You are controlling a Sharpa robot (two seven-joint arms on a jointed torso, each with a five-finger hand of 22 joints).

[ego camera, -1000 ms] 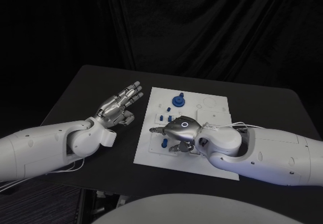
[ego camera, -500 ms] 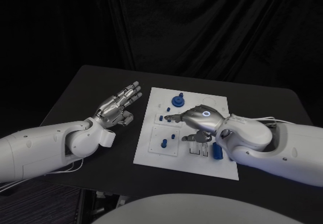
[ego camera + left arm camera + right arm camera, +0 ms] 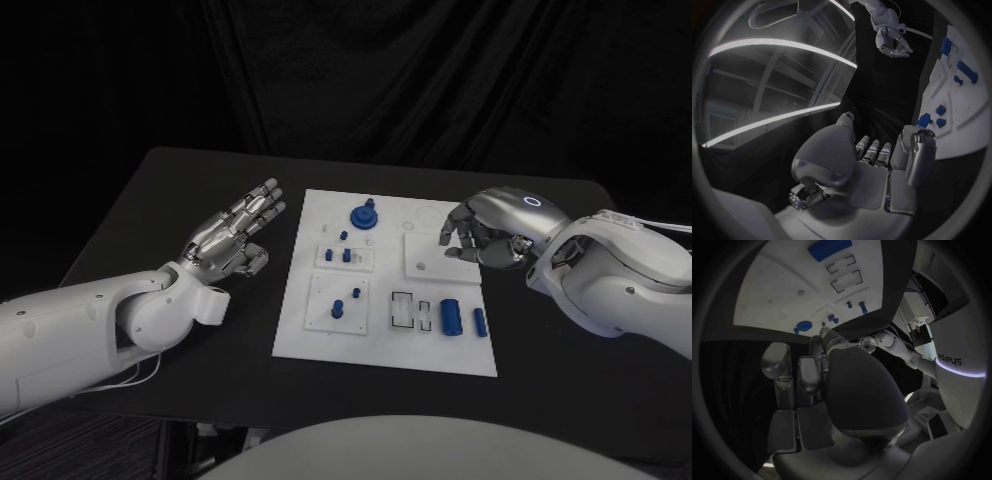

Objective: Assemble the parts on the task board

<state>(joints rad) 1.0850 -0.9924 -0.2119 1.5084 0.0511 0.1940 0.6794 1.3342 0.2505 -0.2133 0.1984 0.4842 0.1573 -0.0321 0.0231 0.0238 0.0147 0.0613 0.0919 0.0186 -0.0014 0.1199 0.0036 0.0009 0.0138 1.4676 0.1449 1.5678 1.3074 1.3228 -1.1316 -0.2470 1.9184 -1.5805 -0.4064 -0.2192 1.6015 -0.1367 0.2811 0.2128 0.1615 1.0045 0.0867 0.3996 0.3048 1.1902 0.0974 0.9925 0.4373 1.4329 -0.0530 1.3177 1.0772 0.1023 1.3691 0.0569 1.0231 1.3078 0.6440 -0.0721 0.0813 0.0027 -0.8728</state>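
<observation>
Two hands hang clear of the board (image 3: pixel 387 345) and neither holds a part, so this looks like a pause between placements — one piece seems set and the next not yet chosen. The board lies flat at the middle of the table (image 3: pixel 173 190). On it a blue knob (image 3: pixel 365 215) stands near the far edge, small pegs (image 3: pixel 343 254) stand just nearer than the knob, two more pegs (image 3: pixel 340 307) stand in the near-left panel, and two blue cylinders (image 3: pixel 462 320) lie side by side toward the near-right corner, beside a pair of open slots (image 3: pixel 411 312). The right hand (image 3: pixel 490 232) hovers over the board's far-right corner, fingers curled loosely inward with nothing visible in them; whether a fingertip brushes the plate I cannot tell. The left hand (image 3: pixel 231 235) sits off the board's left edge, above the table, fingers stretched out and slightly apart, empty. My guess is the next move calls for the right hand to come down toward the near-right corner, uncurl, and pinch one of the lying cylinders — it would need to approach from above, since the two lie close together.
</observation>
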